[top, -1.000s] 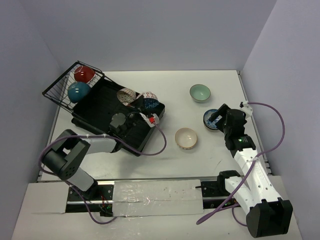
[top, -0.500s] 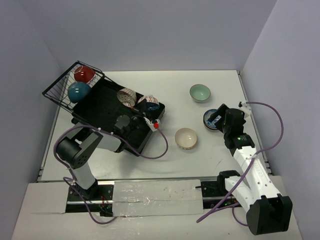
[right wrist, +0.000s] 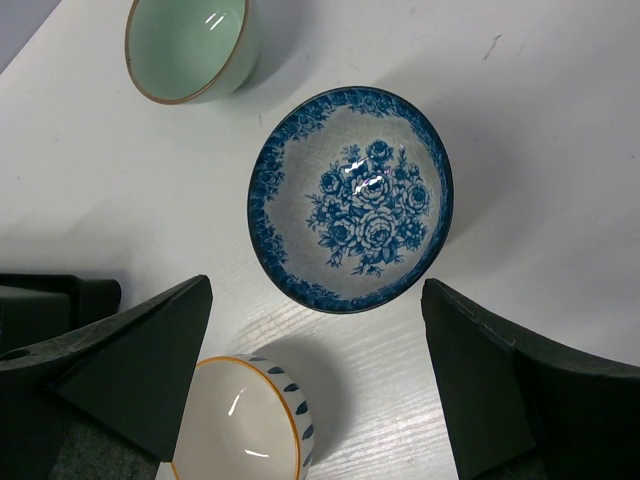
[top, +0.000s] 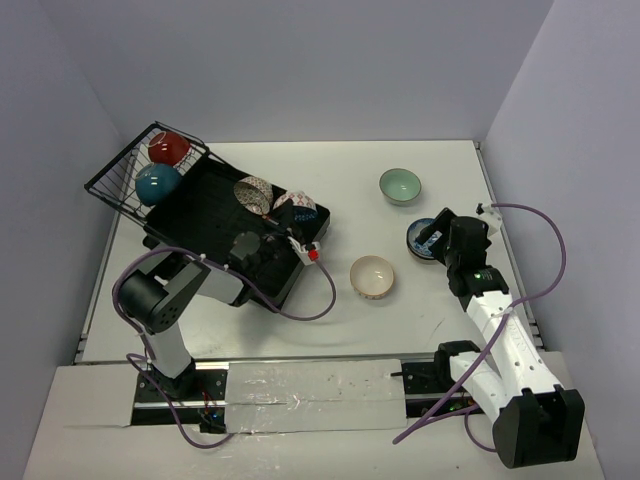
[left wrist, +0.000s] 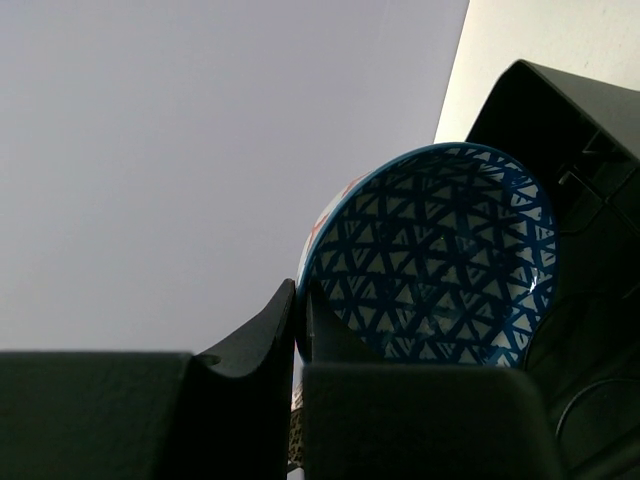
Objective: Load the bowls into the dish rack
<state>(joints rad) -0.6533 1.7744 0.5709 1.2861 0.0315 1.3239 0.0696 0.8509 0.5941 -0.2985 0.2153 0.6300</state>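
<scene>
The black dish rack [top: 195, 215] lies at the table's left, with a red bowl [top: 168, 147] and a teal bowl [top: 157, 184] in its wire basket. A brown patterned bowl [top: 254, 192] leans in the tray. Beside it stands the lattice bowl [top: 298, 204], blue-latticed inside [left wrist: 440, 260]. My left gripper [left wrist: 300, 298] is shut on its rim. My right gripper [right wrist: 315, 335] is open and hovers over a blue floral bowl [right wrist: 350, 200], its fingers [right wrist: 150, 350] apart from the bowl on either side. A mint bowl [right wrist: 188, 45] and a cream bowl [right wrist: 240, 425] sit close by.
In the top view the mint bowl [top: 400, 185] sits at the back right and the cream bowl [top: 372, 277] at the middle. The blue floral bowl [top: 420, 240] is partly under the right wrist. Walls enclose the table on three sides. Purple cables trail from both arms.
The left arm's elbow has swung inward toward the rack, and the lattice bowl has shifted slightly in the tray. The right gripper has barely moved and stays open.
</scene>
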